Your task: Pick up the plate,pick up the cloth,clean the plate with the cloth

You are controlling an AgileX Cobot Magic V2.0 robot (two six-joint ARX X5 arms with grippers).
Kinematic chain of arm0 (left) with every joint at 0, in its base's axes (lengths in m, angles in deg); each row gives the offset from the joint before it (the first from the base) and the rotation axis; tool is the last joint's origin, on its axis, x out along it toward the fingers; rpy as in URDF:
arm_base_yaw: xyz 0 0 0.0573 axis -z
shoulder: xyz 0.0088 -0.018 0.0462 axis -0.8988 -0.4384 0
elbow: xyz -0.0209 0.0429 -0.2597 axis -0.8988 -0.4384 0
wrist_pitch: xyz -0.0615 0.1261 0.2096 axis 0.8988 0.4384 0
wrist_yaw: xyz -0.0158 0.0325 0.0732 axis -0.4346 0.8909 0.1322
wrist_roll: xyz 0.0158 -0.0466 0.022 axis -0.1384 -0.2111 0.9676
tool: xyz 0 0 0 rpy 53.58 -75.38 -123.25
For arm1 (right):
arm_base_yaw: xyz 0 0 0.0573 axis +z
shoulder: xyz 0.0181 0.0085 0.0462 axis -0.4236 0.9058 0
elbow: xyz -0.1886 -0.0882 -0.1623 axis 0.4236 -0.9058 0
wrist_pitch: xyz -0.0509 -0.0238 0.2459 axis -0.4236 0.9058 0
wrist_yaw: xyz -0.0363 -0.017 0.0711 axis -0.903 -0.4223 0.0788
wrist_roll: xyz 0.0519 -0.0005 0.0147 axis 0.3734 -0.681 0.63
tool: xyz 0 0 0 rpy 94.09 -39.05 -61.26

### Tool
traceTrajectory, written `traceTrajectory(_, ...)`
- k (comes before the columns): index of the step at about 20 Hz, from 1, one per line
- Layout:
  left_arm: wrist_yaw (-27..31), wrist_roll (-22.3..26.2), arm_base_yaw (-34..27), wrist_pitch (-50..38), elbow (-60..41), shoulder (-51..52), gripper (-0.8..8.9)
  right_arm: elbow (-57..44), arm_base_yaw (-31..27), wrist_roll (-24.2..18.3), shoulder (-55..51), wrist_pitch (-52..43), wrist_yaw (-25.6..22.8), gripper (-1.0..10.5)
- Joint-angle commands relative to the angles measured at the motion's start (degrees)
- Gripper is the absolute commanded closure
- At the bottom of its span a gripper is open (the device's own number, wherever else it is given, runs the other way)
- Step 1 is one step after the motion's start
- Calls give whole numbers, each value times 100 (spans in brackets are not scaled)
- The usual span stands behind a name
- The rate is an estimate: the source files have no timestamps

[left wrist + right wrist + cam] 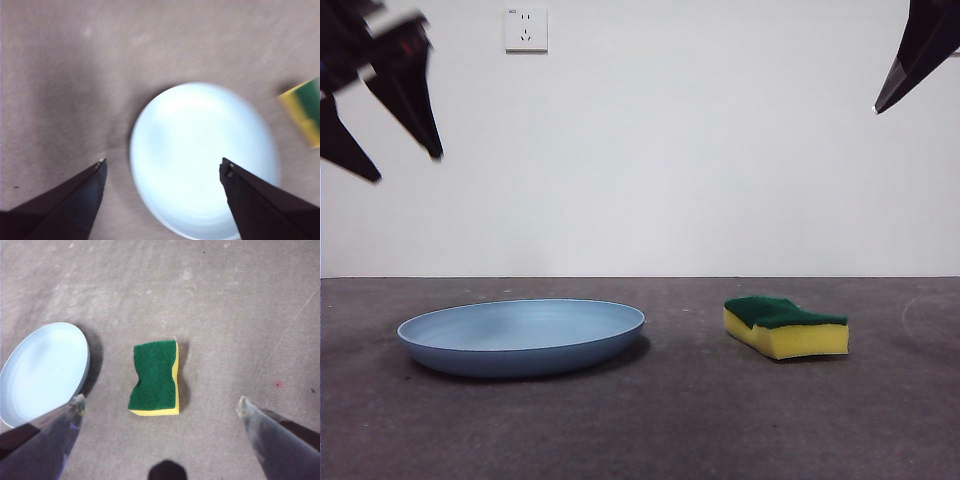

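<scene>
Two grippers up, both empty; my left gripper [162,167] hangs above the plate [520,335], jaws spread wide, straddling it in the left wrist view; my right gripper [161,405] hangs above the cloth [154,376], jaws also spread, nothing between them.

Plate sits flat on the table [650,420], to the left in the front view; cloth lies well apart from it, at its 3 o'clock; both untouched.

Step in hand, as I judge it: descend for the plate. It's too wide to span across, so I should take the rim: one jaw inside, one under the outer edge; the rim lies low to the table, so a shallow approach angle matters; a hard closure may skate the plate away.

Plate: light blue, smooth, looks like rigid plastic, shallow dish with a raised rim; probably slippery. Cloth is really a sponge block: yellow foam body, dark green scouring top, waisted outline; soft, will compress, so grip across the narrow waist. Table surface: grey, matte, slightly rough-looking.
</scene>
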State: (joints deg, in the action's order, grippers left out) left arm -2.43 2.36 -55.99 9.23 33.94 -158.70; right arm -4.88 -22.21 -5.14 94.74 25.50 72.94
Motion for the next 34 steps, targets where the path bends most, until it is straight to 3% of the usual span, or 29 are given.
traceTrajectory(1,107,234,105,-39,68,-570,436,22,-7,28,7,-15,7,348)
traceTrajectory(9,184,199,354,-592,68,-2039,436,22,-7,28,7,-15,2,348)
traceTrajectory(17,428,50,411,-870,68,-2435,447,22,-7,26,7,-17,2,348)
traceTrajectory(19,402,55,439,-846,68,-2437,562,22,-7,26,7,-17,2,348)
traceTrajectory(27,275,57,442,-807,68,-2509,573,22,-7,28,7,-28,2,348)
traceTrajectory(31,264,59,442,-719,68,-2588,793,22,-7,28,7,-28,2,348)
traceTrajectory(34,278,85,442,-702,68,-2614,826,22,-7,28,7,-28,4,348)
